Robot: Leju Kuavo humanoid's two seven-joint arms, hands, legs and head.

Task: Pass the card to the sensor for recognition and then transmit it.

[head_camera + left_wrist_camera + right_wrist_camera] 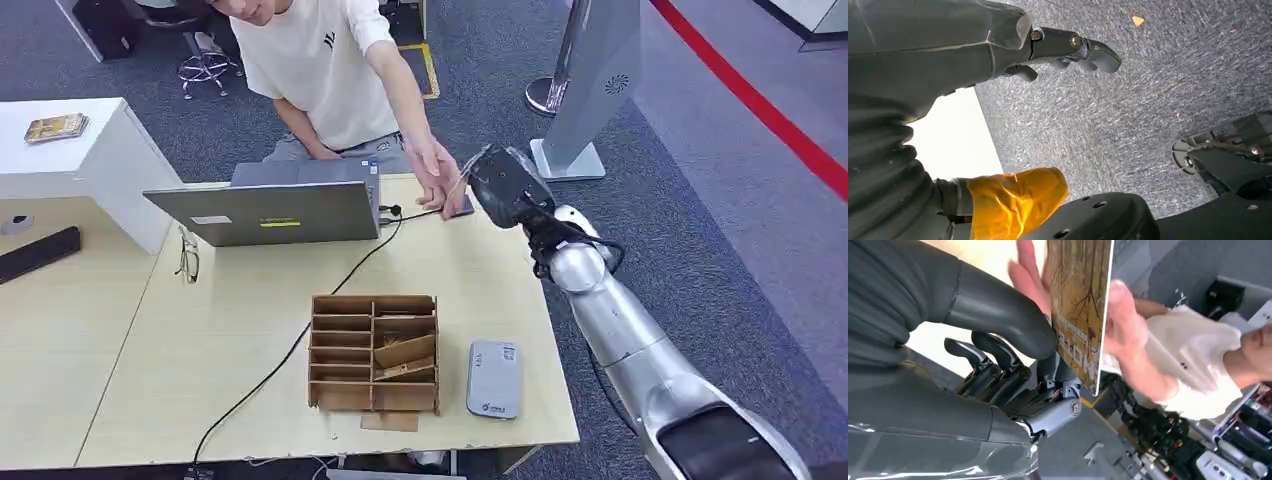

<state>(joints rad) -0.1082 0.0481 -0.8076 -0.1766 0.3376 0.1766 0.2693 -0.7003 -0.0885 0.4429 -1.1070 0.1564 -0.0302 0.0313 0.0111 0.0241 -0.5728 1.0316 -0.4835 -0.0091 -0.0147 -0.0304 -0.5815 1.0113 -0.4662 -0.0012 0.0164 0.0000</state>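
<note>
My right hand (505, 185) reaches out over the far right corner of the table (470, 280). In the right wrist view this hand (1013, 335) pinches a brown printed card (1078, 305) between thumb and fingers. A person's hand (1128, 325) grips the same card from the other side; from the head view that hand (435, 175) meets mine at the table's far edge. The grey card sensor (493, 378) lies flat near the front right of the table. My left hand (938, 50) hangs over the carpet, holding nothing, its fingers (1073, 47) apart from the yellow-wrapped thumb (1018, 200).
A wooden compartment box (374, 352) with cards in it stands beside the sensor. An open laptop (275, 205) sits at the far edge, with a black cable (300, 340) running across the table. Glasses (188, 258) lie at the left. The person in a white shirt (320, 70) sits behind the table.
</note>
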